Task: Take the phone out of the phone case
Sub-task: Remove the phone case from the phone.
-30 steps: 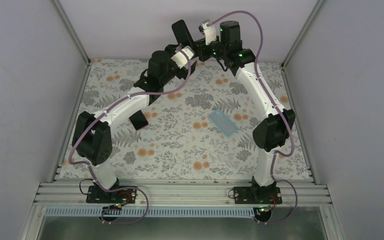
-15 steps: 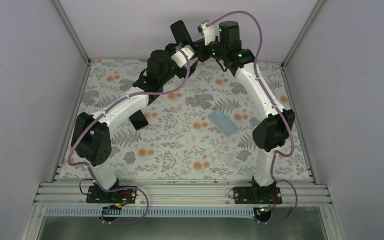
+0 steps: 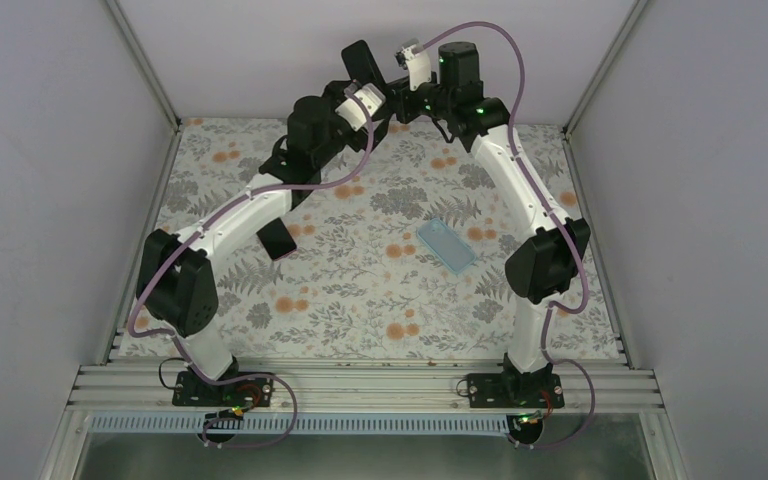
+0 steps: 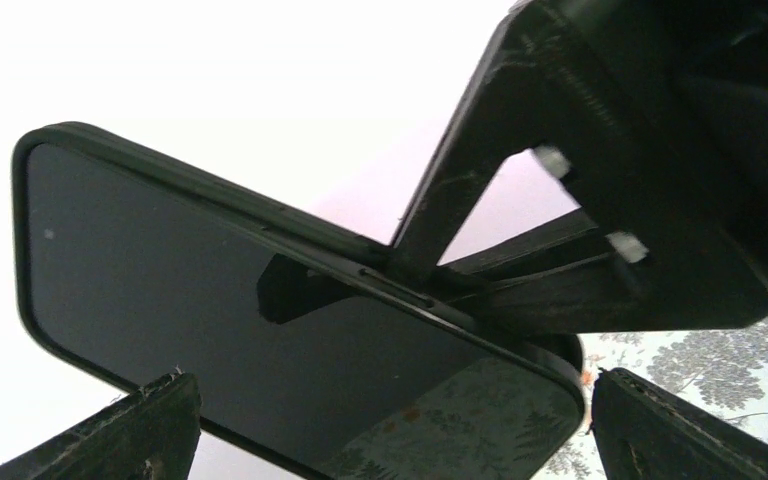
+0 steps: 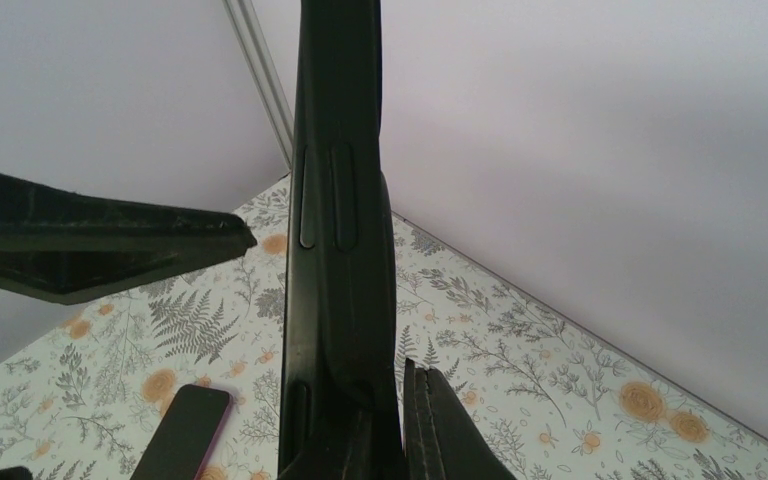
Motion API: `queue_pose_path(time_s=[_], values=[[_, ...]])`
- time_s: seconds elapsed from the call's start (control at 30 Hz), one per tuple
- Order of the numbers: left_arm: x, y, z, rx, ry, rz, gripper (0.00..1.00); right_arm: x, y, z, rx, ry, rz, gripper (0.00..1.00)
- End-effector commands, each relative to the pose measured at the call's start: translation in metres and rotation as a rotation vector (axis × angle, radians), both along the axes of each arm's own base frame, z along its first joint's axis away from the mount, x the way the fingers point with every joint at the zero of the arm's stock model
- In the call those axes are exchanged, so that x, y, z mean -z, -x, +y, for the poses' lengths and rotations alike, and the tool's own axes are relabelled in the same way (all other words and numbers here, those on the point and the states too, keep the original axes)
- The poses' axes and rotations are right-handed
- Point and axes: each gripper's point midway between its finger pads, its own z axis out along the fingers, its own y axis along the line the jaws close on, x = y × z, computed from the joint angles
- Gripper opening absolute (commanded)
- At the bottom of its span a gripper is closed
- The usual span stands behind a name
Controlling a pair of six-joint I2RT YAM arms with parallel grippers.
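Note:
A black phone in a black case is held up in the air at the back of the table. My right gripper is shut on its lower end; in the right wrist view the cased phone stands edge-on, clamped between my right gripper's fingers. My left gripper is open right beside it. In the left wrist view the phone's dark screen fills the space above my left gripper, whose fingertips stand wide on either side without touching it.
A dark phone with a purple edge lies on the floral table under the left arm, also in the right wrist view. A translucent blue case lies right of centre. Grey walls close the back and sides.
My left arm has shifted a little up and back, bringing its open gripper closer to the held phone. The right arm and phone have stayed still.

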Motion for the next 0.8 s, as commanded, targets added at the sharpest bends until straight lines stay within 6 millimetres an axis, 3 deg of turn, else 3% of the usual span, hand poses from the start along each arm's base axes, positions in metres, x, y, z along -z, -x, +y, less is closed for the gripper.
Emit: queue_pose_path(time_s=[0.0,0.13,0.3,0.53,0.67,0.77], values=[[-0.024,-0.006,0.01,-0.051,0.029,-0.059,0.96,-0.042,0.008,0.006,-0.029,-0.065,-0.111,0.03],[-0.022,-0.011,0.013,-0.085,0.03,-0.06,0.96,-0.046,0.01,0.005,-0.03,-0.069,-0.115,0.03],[-0.036,-0.018,0.035,-0.217,0.062,-0.095,0.95,-0.044,0.012,0.006,-0.036,-0.074,-0.106,0.03],[-0.089,-0.018,0.102,-0.587,0.131,-0.282,0.93,-0.021,0.015,0.014,-0.058,-0.07,-0.051,0.03],[-0.113,-0.009,0.109,-0.66,0.105,-0.401,0.91,-0.002,0.019,0.027,-0.086,-0.066,-0.006,0.03],[-0.133,0.01,0.11,-0.73,0.092,-0.577,0.91,0.005,0.022,0.037,-0.1,-0.063,0.008,0.03]])
